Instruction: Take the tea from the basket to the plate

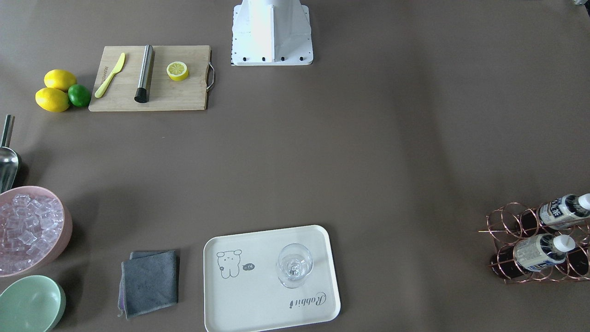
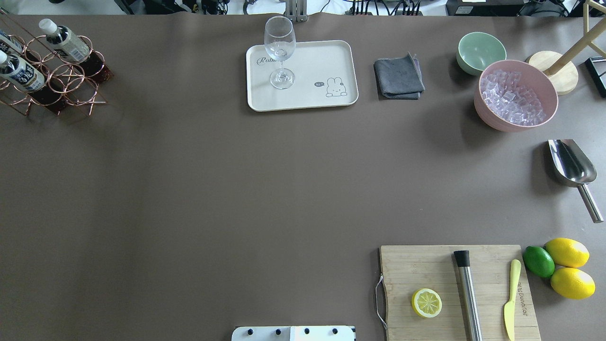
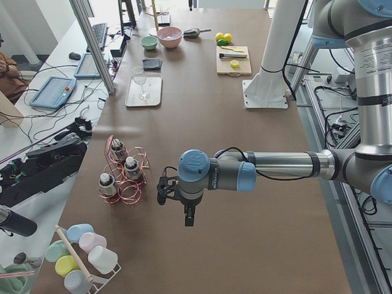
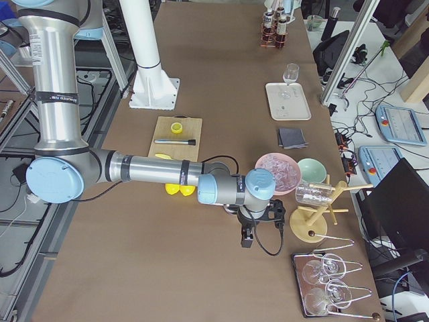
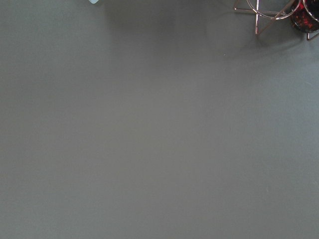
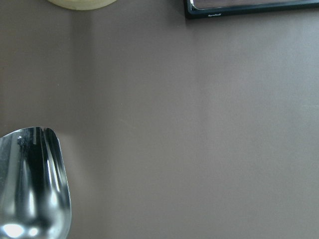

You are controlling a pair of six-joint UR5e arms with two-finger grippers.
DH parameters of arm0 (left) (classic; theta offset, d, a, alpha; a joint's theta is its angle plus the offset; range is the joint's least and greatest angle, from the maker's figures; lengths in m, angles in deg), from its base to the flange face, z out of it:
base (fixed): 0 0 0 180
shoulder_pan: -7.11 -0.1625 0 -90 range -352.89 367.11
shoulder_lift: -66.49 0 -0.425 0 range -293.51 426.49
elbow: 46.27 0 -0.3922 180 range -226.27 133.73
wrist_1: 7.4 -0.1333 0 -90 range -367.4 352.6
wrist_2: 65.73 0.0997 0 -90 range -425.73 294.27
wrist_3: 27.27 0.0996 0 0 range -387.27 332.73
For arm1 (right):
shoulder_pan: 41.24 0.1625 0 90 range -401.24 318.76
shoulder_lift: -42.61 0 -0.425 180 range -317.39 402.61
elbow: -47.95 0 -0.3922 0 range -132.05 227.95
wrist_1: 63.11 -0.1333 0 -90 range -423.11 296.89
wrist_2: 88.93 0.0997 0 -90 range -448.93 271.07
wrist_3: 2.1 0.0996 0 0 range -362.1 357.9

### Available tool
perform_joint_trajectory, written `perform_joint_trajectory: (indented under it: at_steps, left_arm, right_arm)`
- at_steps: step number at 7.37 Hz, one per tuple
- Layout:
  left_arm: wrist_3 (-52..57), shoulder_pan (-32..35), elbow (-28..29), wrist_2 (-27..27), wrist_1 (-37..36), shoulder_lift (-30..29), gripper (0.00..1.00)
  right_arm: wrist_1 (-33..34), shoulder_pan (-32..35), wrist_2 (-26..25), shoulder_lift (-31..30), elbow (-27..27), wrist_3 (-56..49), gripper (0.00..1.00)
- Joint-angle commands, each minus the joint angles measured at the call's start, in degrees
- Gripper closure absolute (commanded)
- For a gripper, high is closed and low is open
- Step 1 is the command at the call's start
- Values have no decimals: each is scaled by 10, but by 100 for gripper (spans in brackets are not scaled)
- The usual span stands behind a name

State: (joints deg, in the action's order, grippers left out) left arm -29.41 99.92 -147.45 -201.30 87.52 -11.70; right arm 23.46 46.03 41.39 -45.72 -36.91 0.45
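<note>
A cream-white rectangular tray (image 2: pixel 312 64) with a grey cartoon animal and "Rabbit" script lies at the table's far edge from the robot. On the tray's left half stands a clear stemmed glass (image 2: pixel 280 47), upright and empty.

Well off to the tray's left stands a rose-gold wire basket of ring cells (image 2: pixel 61 71). Small clear bottles of dark red-brown tea (image 2: pixel 66 41), with white caps and printed labels, stand in its cells; the exterior left view shows three of them. None is on the tray.

Just right of the tray lies a folded grey cloth (image 2: pixel 398 76). Farther right are a pale green bowl (image 2: pixel 480 49) and a pink bowl of ice cubes (image 2: pixel 516 97). A steel scoop (image 2: pixel 570 163) lies beyond them, nearer the robot than the tray is. Toward the robot, on the tray's right, a wooden cutting board (image 2: pixel 454 265) carries a lemon half (image 2: pixel 426 303), a steel muddler (image 2: pixel 466 293) and a yellow plastic knife (image 2: pixel 510 303).

The left gripper (image 3: pixel 162 191) hangs over bare table just beside the basket, farther from the tray than the basket is. The right gripper (image 4: pixel 276 215) hangs well right of the tray, past the pink bowl and close to the scoop. Only the side views show the grippers, so I cannot tell whether either one's jaws are apart or together.
</note>
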Motion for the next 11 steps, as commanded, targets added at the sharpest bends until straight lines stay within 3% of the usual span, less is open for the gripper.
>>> perform_joint_trajectory:
  at_steps: [1,11]
  left_arm:
    - [-3,-16,-2,-1,0,-1,2]
    - [-3,-26,-20,-4,1,-1,2]
  right_arm:
    - [-16,8,1,-12,-1,0,0]
    - [-36,9,-2,-18,-2,-1,0]
